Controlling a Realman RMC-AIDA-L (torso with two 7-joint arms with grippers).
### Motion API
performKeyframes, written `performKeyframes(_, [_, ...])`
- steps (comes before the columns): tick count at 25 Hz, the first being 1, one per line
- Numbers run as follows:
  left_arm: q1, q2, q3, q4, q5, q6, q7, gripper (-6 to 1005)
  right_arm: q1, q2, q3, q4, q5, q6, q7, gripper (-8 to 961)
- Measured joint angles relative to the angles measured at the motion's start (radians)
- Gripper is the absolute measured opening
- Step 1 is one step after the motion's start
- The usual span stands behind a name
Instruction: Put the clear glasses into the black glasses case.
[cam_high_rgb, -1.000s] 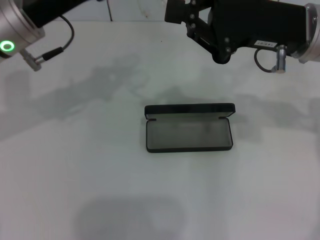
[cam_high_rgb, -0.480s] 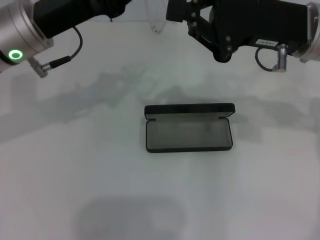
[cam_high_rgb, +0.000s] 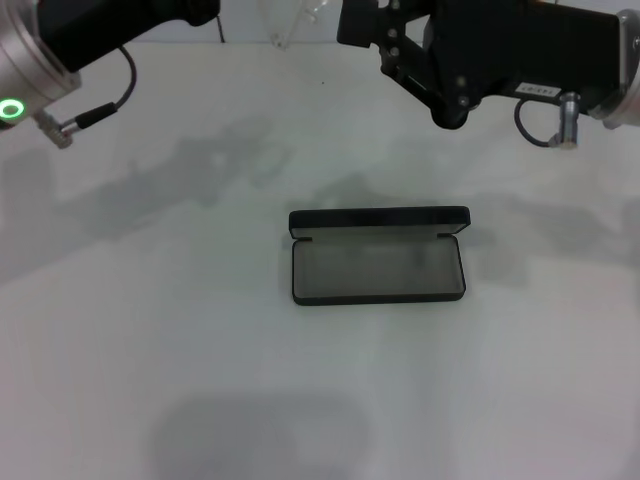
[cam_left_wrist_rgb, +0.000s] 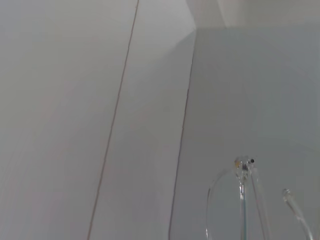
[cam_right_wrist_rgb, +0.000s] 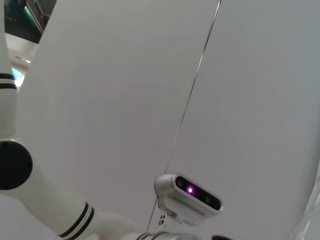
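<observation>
Two end effectors hover, grip unreadable, above the open black glasses case; clear glasses held aloft.

A white table bears the open black glasses case.

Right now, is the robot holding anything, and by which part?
Apparently the clear glasses, carried near the left arm at the table's far edge; the hold itself is out of view.
</observation>
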Motion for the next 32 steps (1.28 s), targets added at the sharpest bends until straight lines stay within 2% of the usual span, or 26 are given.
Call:
performKeyframes(6, [0.009,0.003,0.005,-0.003,0.046,-0.006,0.023,113,-0.002,0.000,0.001,0.000,0.007,-0.007,-0.002,11])
performKeyframes(11, [0.010,-0.004,0.007,-0.004,0.081,-0.002,0.026,116,-0.003,0.000,0.001,0.000,0.007,-0.011,-0.011,12])
performKeyframes(18, [0.012,-0.006,0.033,-0.005,0.092,0.018,0.019,119,-0.004,0.000,0.003,0.000,0.009,-0.014,-0.015,12])
performKeyframes(23, [0.002,0.001,0.069,-0.005,0.092,0.037,0.011,121,-0.004,0.000,0.005,0.000,0.009,-0.015,-0.016,13])
performKeyframes(32, [-0.002,0.003,0.074,-0.004,0.093,0.048,0.008,126,-0.006,-0.001,0.005,0.000,0.009,-0.014,-0.017,13])
